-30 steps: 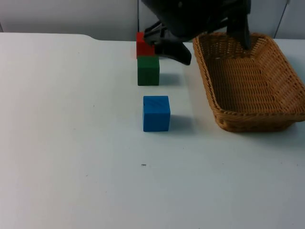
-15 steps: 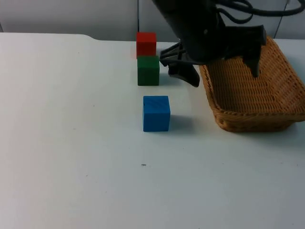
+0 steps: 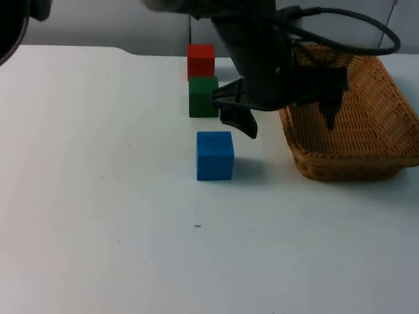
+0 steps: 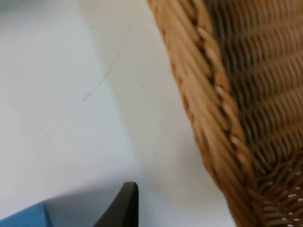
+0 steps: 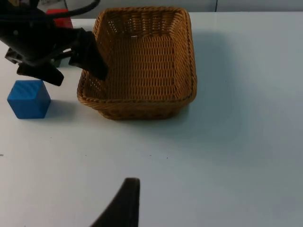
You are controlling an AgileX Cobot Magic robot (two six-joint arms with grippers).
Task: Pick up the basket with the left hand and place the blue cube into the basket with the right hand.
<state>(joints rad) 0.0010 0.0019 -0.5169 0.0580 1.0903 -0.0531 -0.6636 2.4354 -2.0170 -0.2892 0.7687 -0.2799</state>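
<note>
Basket (image 3: 347,111) sits on the surface (image 3: 98,196) at right, long axis running near to far, not yet lifted. Left pincer (image 3: 285,114) straddles its left wall: one finger outside by the blue cube (image 3: 203,96), one inside, jaws spread wide, gripping nothing. That wall lies directly between the fingers, so closing looks like the next step. Blue cube (image 3: 215,155) stands left of the basket, nearer than the green cube; red cube (image 3: 200,60) farthest. Right arm waits; right pincer is open.
</note>
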